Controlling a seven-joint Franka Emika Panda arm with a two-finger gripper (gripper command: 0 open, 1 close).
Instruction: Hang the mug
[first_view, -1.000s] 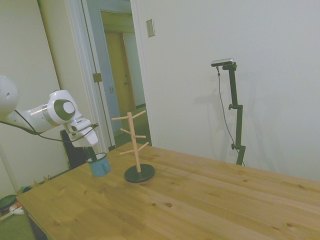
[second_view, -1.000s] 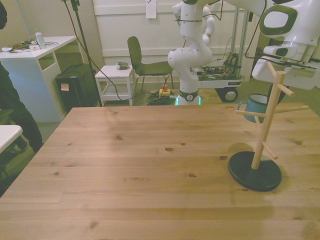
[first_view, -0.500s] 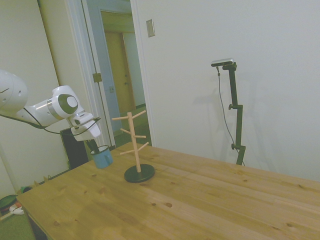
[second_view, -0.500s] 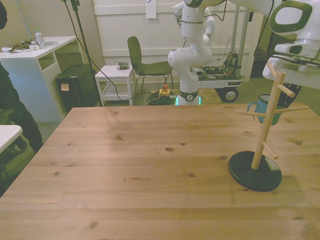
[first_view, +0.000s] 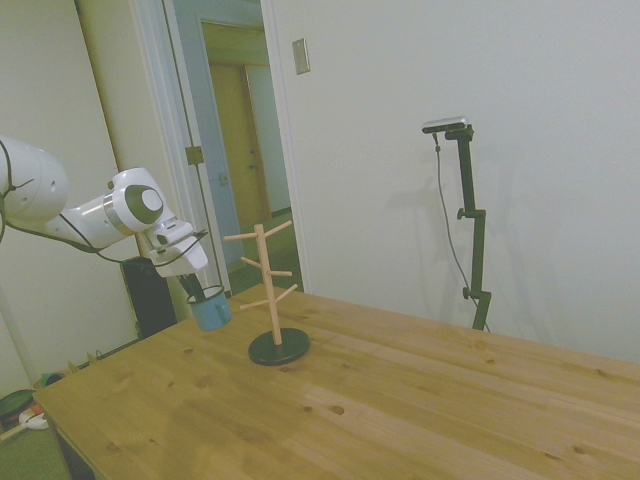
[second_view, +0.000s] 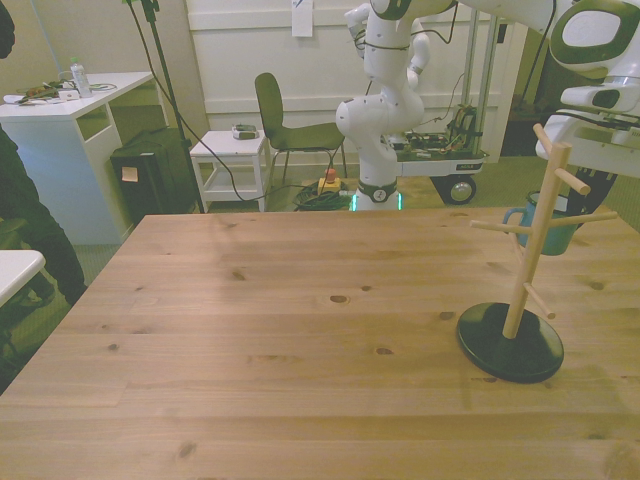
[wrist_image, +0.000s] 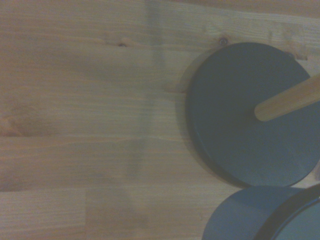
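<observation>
We hold the mug (first_view: 211, 308) clamped in our tool (first_view: 192, 289), lifted off the desk (first_view: 400, 400) at left of the side view, just beside the peg stand (first_view: 268, 290). Its handle could strike a peg and topple the stand if we misalign
</observation>
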